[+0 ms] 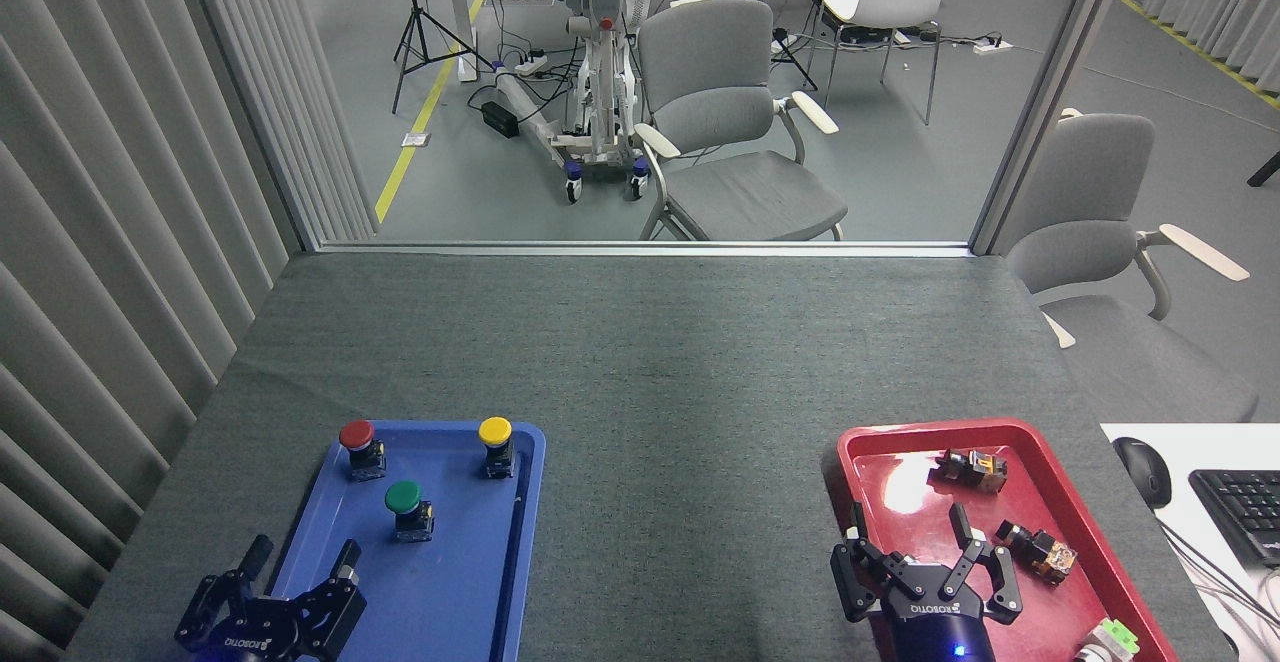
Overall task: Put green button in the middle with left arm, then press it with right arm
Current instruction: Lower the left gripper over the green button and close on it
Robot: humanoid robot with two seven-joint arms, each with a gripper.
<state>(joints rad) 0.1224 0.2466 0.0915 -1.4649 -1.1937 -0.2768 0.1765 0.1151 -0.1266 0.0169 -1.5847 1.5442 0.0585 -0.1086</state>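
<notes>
Both claws gape empty: left claw [300,557] over the blue tray [460,592], right claw [925,552] over the red tray [1090,532].

green button [403,495] green cap, black base | tray [470,602] blue | tray [1080,532] red | tabletop [650,362] grey

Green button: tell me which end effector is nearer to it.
Left. The left end effector sits open at the blue tray's near-left corner, just below-left of the green button. The right end effector hovers over the red tray, far across the table.
</notes>
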